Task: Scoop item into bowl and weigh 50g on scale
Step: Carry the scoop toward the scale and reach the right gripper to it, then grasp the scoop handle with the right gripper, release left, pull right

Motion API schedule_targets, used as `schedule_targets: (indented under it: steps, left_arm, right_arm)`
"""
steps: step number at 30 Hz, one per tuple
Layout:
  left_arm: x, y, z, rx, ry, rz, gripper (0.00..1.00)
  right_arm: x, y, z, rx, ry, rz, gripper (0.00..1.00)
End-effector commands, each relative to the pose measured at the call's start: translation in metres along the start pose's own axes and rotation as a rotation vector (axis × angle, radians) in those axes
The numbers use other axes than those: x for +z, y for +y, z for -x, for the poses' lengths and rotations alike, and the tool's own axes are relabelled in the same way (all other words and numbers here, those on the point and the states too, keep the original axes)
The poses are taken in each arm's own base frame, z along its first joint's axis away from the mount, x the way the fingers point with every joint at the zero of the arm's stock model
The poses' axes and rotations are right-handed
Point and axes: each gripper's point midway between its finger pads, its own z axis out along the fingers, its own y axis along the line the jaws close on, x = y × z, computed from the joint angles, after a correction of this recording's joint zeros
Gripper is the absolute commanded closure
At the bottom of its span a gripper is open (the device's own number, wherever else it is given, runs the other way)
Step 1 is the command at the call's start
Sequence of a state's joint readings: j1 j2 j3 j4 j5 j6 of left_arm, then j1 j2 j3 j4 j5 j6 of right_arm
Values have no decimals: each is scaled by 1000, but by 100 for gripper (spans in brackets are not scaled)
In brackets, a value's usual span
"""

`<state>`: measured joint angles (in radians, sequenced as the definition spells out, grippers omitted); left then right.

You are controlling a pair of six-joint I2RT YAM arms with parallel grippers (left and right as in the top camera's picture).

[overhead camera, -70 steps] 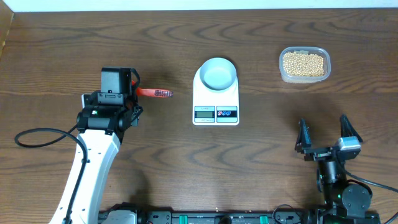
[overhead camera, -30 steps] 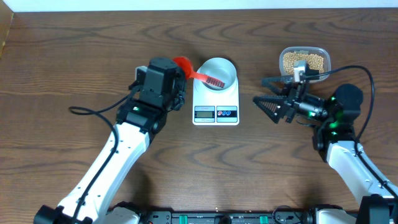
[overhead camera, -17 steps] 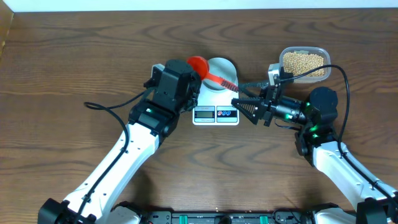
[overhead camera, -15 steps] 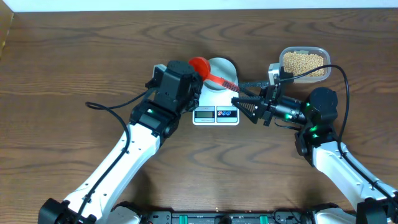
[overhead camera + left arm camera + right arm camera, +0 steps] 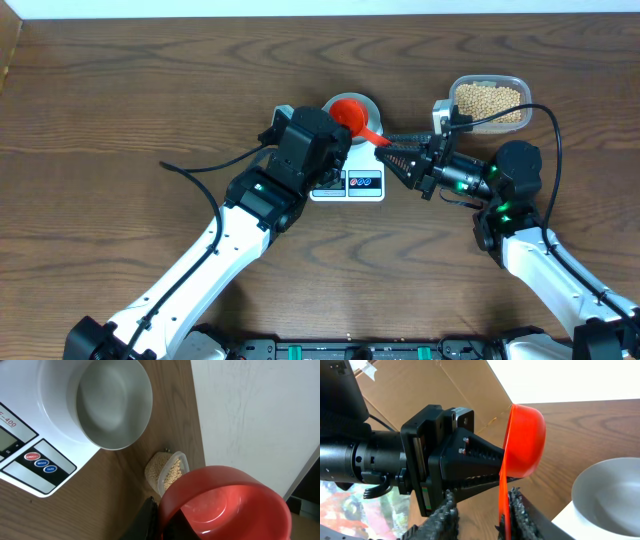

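My left gripper [image 5: 338,132] is shut on a red scoop [image 5: 350,111], whose cup hangs over the pale bowl [image 5: 366,100] on the white scale [image 5: 364,184]. The scoop's handle [image 5: 502,502] runs down between my right gripper's [image 5: 482,497] jaws, lying against one toothed finger [image 5: 517,512], with a gap to the other. The left wrist view shows the bowl [image 5: 110,400] empty, the scale [image 5: 30,455] under it and the scoop's cup [image 5: 225,505] close to the lens. The tan beans [image 5: 488,100] lie in a clear tub [image 5: 458,122] at the back right.
A black cable [image 5: 205,160] loops over the table to the left of my left arm. The tub [image 5: 167,471] stands just beyond the scale's far corner. A cardboard box [image 5: 420,385] and a white wall [image 5: 250,410] bound the scene behind.
My left arm has swung the scoop to the right, putting its cup over the bowl and its handle between my right jaws. The right jaws have narrowed around the handle.
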<state>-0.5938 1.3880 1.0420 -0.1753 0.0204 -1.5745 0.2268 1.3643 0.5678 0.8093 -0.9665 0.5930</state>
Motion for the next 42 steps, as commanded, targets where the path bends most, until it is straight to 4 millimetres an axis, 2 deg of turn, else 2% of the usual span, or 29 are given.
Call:
schedule_targets:
  steps: [1, 11, 23, 32, 39, 40, 42]
  left_arm:
    - [1, -1, 0, 0, -3, -2, 93]
    - [0, -1, -8, 14, 12, -1, 93]
    - [0, 0, -8, 19, 13, 2, 93]
    - [0, 0, -8, 22, 13, 2, 92]
    - [0, 1, -8, 22, 12, 6, 83]
    - [0, 2, -8, 22, 11, 9, 77]
    - [0, 3, -8, 22, 11, 14, 75]
  right_arm:
    - [2, 0, 7, -17, -15, -7, 73]
    - [2, -2, 8, -13, -22, -17, 85]
    - [2, -3, 9, 17, -28, -25, 98]
    - [2, -3, 9, 19, -28, -26, 99]
    - [0, -8, 8, -9, -25, -42, 99]
    - [0, -10, 7, -8, -24, -51, 99]
    - [-3, -18, 7, 7, -31, -88, 99]
